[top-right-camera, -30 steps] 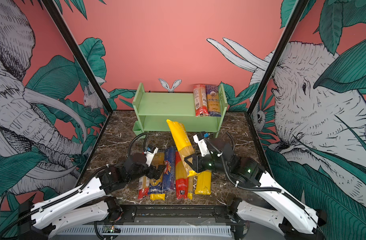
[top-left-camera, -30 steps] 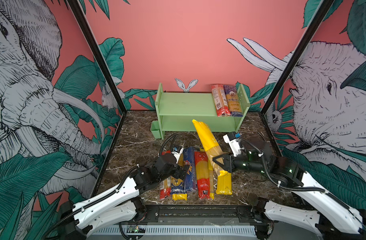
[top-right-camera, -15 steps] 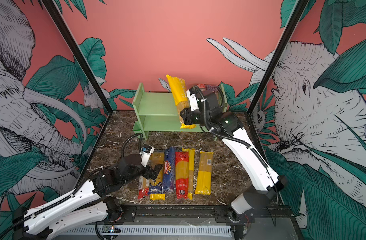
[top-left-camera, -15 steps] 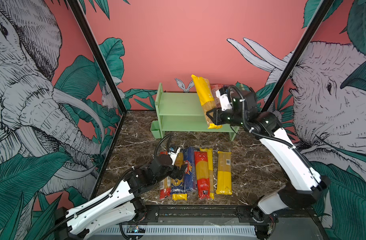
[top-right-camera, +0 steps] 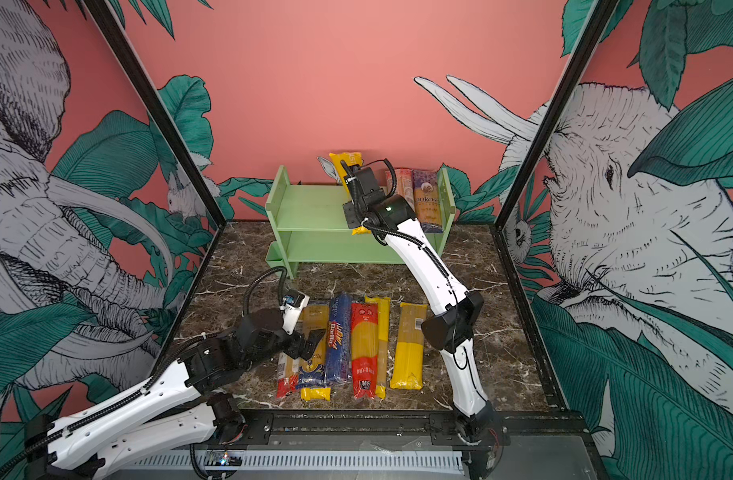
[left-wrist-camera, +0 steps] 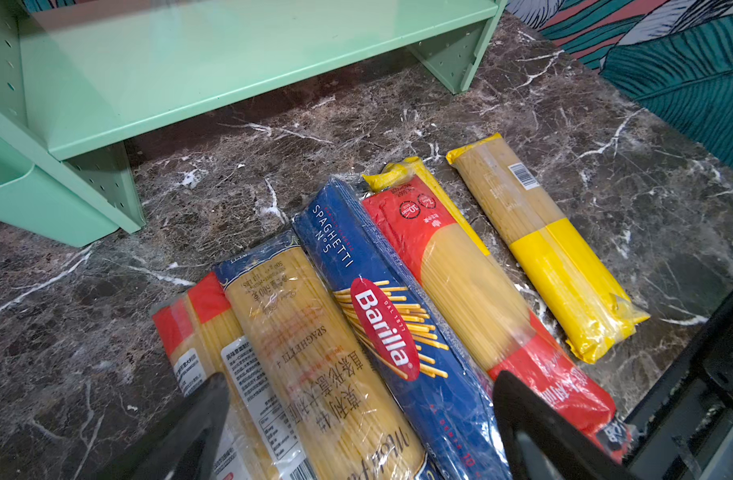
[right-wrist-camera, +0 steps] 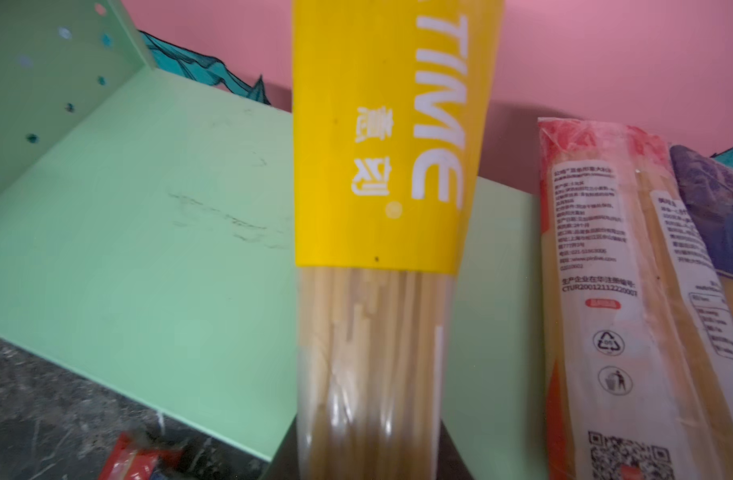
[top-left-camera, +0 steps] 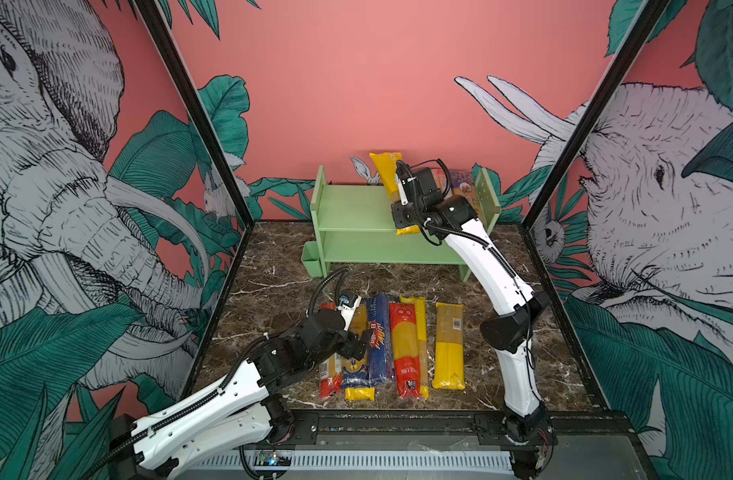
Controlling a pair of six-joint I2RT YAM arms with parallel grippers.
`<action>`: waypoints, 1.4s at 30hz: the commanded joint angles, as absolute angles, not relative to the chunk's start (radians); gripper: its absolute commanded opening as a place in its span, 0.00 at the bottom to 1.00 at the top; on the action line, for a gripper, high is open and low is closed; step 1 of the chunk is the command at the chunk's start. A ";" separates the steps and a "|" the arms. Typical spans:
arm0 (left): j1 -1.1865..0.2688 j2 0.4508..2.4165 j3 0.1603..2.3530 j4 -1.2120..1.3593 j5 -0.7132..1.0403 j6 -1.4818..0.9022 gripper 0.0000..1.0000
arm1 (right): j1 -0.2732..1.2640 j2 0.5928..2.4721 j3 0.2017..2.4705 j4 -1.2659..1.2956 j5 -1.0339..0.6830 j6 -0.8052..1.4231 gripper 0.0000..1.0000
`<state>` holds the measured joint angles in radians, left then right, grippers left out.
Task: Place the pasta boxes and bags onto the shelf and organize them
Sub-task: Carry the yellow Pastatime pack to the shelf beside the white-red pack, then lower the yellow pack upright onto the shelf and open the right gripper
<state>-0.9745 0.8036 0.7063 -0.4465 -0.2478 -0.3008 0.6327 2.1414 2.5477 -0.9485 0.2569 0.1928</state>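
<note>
Left gripper (top-left-camera: 356, 347) spread wide, hovering over near floor row at Barilla pack (left-wrist-camera: 381, 332); may snag 2 packs at once. Right gripper (top-left-camera: 403, 215) clamped on yellow pack (top-left-camera: 384, 166), tilted above shelf (top-left-camera: 348, 203) top tier. Early release could tip it off the near edge, or onto the 2 shelved packs (top-right-camera: 402, 183).

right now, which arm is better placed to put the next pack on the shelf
Right. The right gripper is shut on the yellow pack over the top tier of the shelf, beside the two shelved packs. The left gripper hangs open over the table packs, holding nothing.
</note>
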 commanded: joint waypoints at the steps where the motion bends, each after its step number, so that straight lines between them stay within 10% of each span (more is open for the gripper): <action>1: -0.977 0.795 0.703 -0.454 -0.256 -0.290 0.99 | 0.595 2.094 2.614 -0.809 0.334 0.196 0.00; 18: -0.977 0.760 0.680 -0.465 -0.259 -0.308 0.99 | 0.566 2.160 2.628 -0.872 0.405 0.271 0.00; 26: -0.977 0.719 0.662 -0.478 -0.268 -0.323 0.99 | 0.566 2.168 2.625 -0.898 0.404 0.304 0.35; 42: -0.977 0.661 0.647 -0.504 -0.280 -0.329 0.99 | 0.575 2.099 2.561 -0.891 0.357 0.306 0.54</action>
<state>-0.9745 0.6846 0.6647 -0.4717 -0.2577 -0.3180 0.5690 2.1643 2.5698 -0.9245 0.3580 0.3099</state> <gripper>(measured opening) 0.988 0.534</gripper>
